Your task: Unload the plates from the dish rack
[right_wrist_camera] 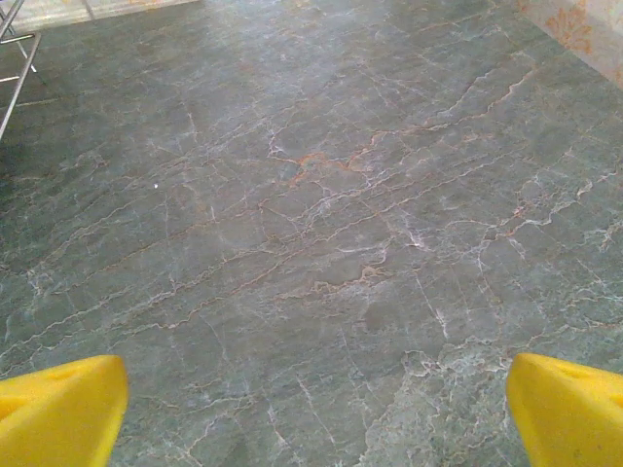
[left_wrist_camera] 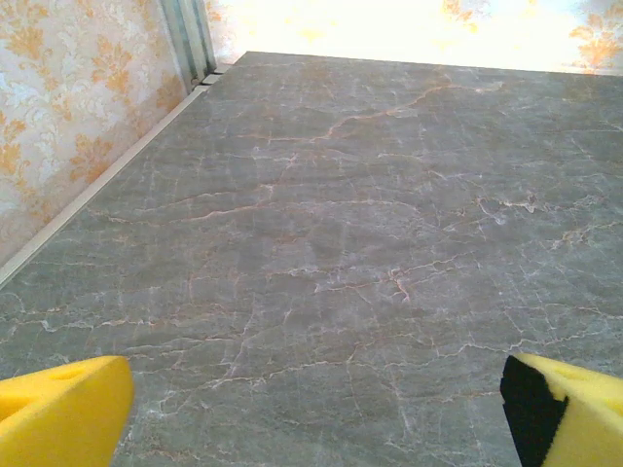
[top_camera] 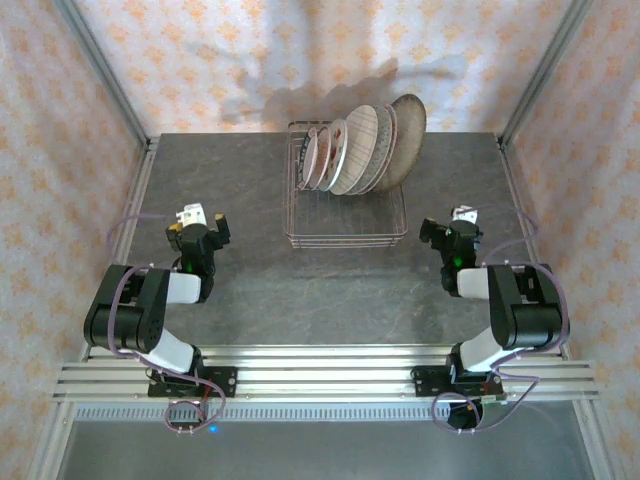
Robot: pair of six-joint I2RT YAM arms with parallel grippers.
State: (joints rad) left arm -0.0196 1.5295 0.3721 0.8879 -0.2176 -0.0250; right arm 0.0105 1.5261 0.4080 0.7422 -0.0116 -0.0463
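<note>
Zero plates (top_camera: 355,150) out: hovering with left end effector (top_camera: 204,224), right end effector (top_camera: 447,231) spread, empty; likely needing a reach into the dish rack (top_camera: 345,228).

grey marbled table (top_camera: 250,200), floral-papered walls (top_camera: 60,120) around it.

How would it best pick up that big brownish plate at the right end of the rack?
Probably by the top rim of the speckled brown plate, coming from above on the right. It stands on edge, leaning right, outermost in the dish rack, so its rim and outer face are free.
</note>
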